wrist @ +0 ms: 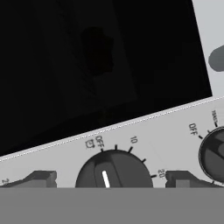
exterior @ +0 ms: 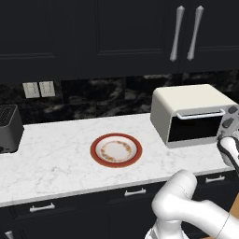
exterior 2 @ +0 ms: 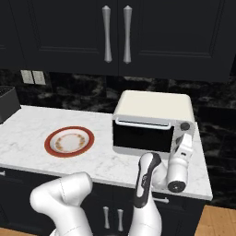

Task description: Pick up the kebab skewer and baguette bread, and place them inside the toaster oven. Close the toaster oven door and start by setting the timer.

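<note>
- the toaster oven (exterior 2: pixel 152 124) is seen standing on the white marble counter (exterior: pixel 60 158), toward its right end, against the dark backsplash.
- the toaster oven door (exterior 2: pixel 143 136) is shut, its dark glass upright and its silver bar handle (exterior 2: pixel 144 122) lying along the top edge.
- the end effector (wrist: pixel 109 178) is held right up at the oven's control panel, its jaws spread wide, with one dark fingertip on each side of a dark knob (wrist: pixel 114 170).
- nothing is gripped; the fingers (wrist: pixel 41 178) are apart from the knob in the hand view.
- the knob's white pointer is aimed near the "off" mark, with "10" and "20" printed further round the dial.
- a second dark knob (wrist: pixel 214 155) is seen at the right edge of the hand view, also with an "off" mark beside it.
- a red-rimmed plate (exterior: pixel 116 150) lies on the counter, well to the left of the oven, with only a speckled pattern on it.
- a dark grey slot toaster (exterior: pixel 9 128) stands at the counter's far left.
- whether the kebab skewer and baguette bread lie behind the dark glass cannot be told.
</note>
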